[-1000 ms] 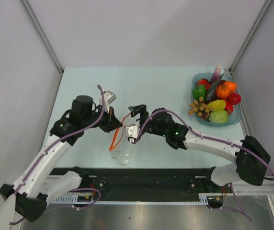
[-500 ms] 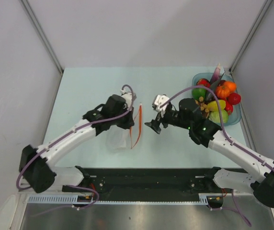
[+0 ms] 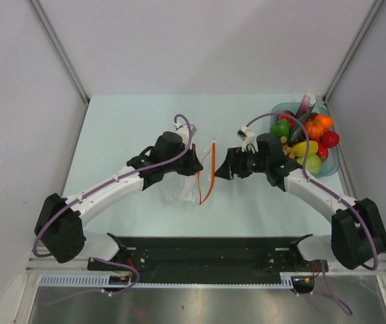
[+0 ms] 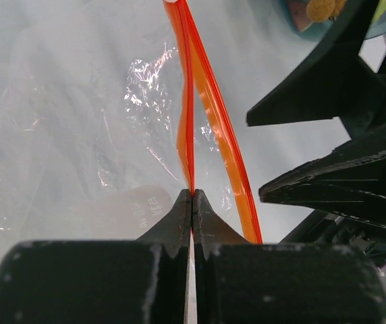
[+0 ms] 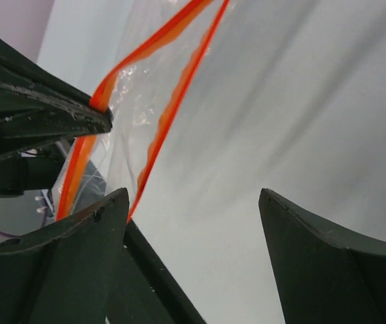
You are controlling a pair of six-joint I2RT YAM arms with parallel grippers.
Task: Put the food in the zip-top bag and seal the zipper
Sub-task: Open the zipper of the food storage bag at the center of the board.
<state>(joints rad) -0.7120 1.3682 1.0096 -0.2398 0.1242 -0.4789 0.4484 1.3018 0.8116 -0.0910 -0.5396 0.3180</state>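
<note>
The left tool (image 4: 191, 194), pinching the zipper (image 4: 212, 115), has brought the zip-top bag (image 4: 78, 135) to the spread right tool (image 5: 193, 196) for opening.

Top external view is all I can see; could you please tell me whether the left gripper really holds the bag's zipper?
Observer: Yes. In the left wrist view the left gripper is shut on one lip of the zipper.
Operator: Thank you. Is the bag open at its mouth?
Observer: Partly. The other lip bows away from the pinched one, leaving a narrow gap above the jaws.
Operator: And has the right gripper caught anything?
Observer: No. In the right wrist view the right gripper stands wide open with nothing between its fingers. The free lip runs down toward one finger, and I cannot tell whether they touch.
</note>
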